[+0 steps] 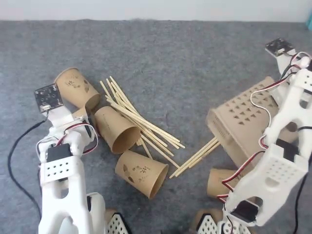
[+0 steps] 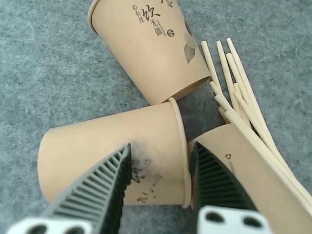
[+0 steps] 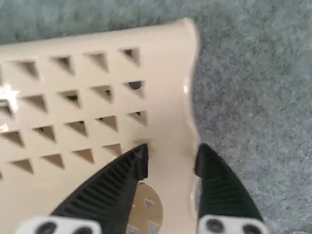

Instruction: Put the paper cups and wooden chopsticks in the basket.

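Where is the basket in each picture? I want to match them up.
High view: the basket lies tipped over on the right of the grey mat, partly under the right arm.
Left wrist view: cups and chopsticks on the mat.
Right wrist view: the basket's wall is close up, with the right hand at its edge.
Shared landmark: the rows of triangle holes in its wall.

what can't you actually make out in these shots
High view: the white right arm half covers a brown paper cup.
High view: the beige perforated plastic basket: inside hidden by its own wall and that arm.
High view: the pale wooden chopsticks overlap too much to count.
Left wrist view: whether the left tool touches the second paper cup under it.
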`<state>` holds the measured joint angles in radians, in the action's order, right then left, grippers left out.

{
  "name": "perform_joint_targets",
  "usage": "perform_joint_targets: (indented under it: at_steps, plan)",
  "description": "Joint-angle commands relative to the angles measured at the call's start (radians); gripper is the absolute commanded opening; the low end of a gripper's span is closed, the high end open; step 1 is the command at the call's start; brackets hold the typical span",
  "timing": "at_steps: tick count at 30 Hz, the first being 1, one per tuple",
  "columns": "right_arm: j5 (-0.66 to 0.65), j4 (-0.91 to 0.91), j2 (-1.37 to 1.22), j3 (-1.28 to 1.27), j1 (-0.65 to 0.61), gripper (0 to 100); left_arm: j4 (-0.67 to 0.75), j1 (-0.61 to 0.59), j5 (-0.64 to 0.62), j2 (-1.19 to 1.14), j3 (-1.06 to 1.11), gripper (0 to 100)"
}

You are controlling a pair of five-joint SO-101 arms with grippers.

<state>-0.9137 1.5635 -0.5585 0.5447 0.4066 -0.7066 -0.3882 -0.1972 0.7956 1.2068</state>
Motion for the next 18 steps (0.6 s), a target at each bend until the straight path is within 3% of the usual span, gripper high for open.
perform_joint_targets:
  at_steps: [1, 5, 18]
  plan:
    - [-0.014, 0.067, -0.079, -0.028, -0.025, 8.8, 0.017, -0.011, 0.005, -0.003, 0.002, 19]
    - [-0.008, 0.07, -0.077, 0.026, -0.024, 0.7, 0.017, -0.011, 0.005, -0.003, 0.002, 19]
    - [0.078, 0.111, -0.079, 0.367, 0.062, 0.9, 0.017, -0.011, 0.005, -0.003, 0.001, 19]
